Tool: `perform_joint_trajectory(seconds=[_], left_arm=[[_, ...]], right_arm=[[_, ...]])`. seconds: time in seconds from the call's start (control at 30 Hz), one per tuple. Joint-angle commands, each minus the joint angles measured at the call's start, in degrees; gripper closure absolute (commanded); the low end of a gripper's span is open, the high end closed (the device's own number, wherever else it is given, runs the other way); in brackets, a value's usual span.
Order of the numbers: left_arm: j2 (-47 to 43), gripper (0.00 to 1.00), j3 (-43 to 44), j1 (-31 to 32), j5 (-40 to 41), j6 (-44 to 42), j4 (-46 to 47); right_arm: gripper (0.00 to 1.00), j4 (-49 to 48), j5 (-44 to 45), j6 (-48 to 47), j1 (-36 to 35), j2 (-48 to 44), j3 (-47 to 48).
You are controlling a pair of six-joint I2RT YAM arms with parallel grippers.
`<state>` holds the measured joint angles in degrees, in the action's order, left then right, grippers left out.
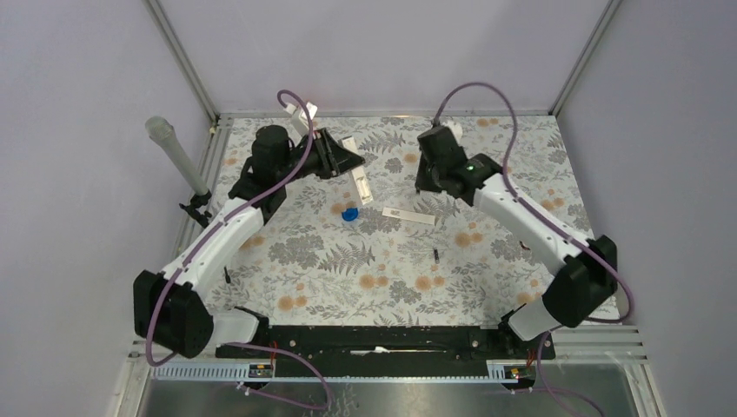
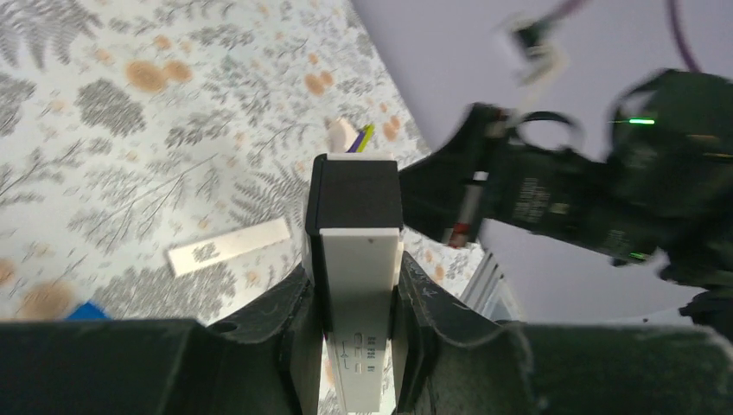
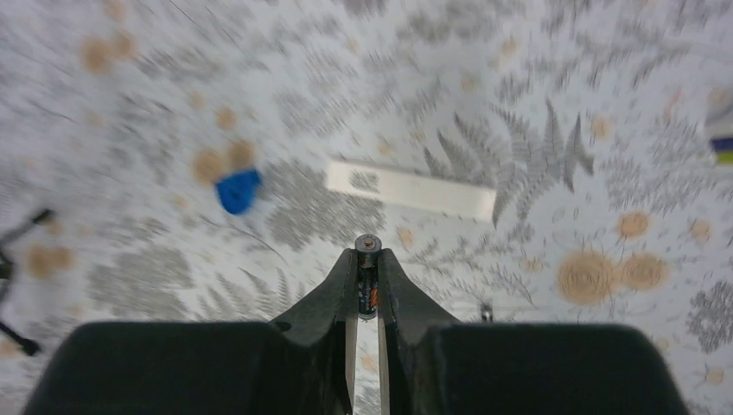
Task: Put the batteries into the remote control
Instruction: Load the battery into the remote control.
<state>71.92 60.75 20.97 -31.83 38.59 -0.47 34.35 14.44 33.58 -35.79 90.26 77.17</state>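
Observation:
My left gripper (image 2: 354, 278) is shut on the white remote control (image 2: 360, 303), which sits lengthwise between the fingers with its dark recess (image 2: 354, 194) at the far end. From above, the remote control (image 1: 360, 182) is lifted at the back centre of the table. My right gripper (image 3: 367, 266) is shut on a slim dark battery (image 3: 367, 290) that lies along the fingers, its metal end poking past the tips. This gripper (image 1: 426, 178) hovers to the right of the remote, apart from it. A second battery (image 1: 434, 254) lies on the mat.
The thin white cover strip (image 1: 408, 216) lies flat on the floral mat between the grippers, and a blue blob (image 1: 349, 215) lies left of it. A grey-white tube (image 1: 176, 155) leans at the back left corner. Frame walls enclose the table.

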Motion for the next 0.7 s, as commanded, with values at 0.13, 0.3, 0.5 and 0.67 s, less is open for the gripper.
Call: perform_joint_trajectory(seconds=[0.13, 0.3, 0.5, 0.67], left_arm=[[10.5, 1.00, 12.3, 0.1, -10.6, 18.0, 18.7], [15.4, 1.00, 13.8, 0.4, -16.0, 36.2, 35.6], [17.2, 1.00, 13.1, 0.6, -15.0, 38.4, 40.2], [17.4, 1.00, 12.6, 1.3, -14.8, 37.7, 39.9]], right_arm=[[0.87, -4.9, -4.7, -5.5, 0.3, -9.6, 12.9], [0.86, -19.4, -14.9, -8.2, 0.3, -16.3, 10.7], [0.85, -20.7, -22.7, -10.1, 0.3, -15.9, 13.9], [0.86, -18.7, -25.1, -12.5, -0.1, -13.8, 15.0]])
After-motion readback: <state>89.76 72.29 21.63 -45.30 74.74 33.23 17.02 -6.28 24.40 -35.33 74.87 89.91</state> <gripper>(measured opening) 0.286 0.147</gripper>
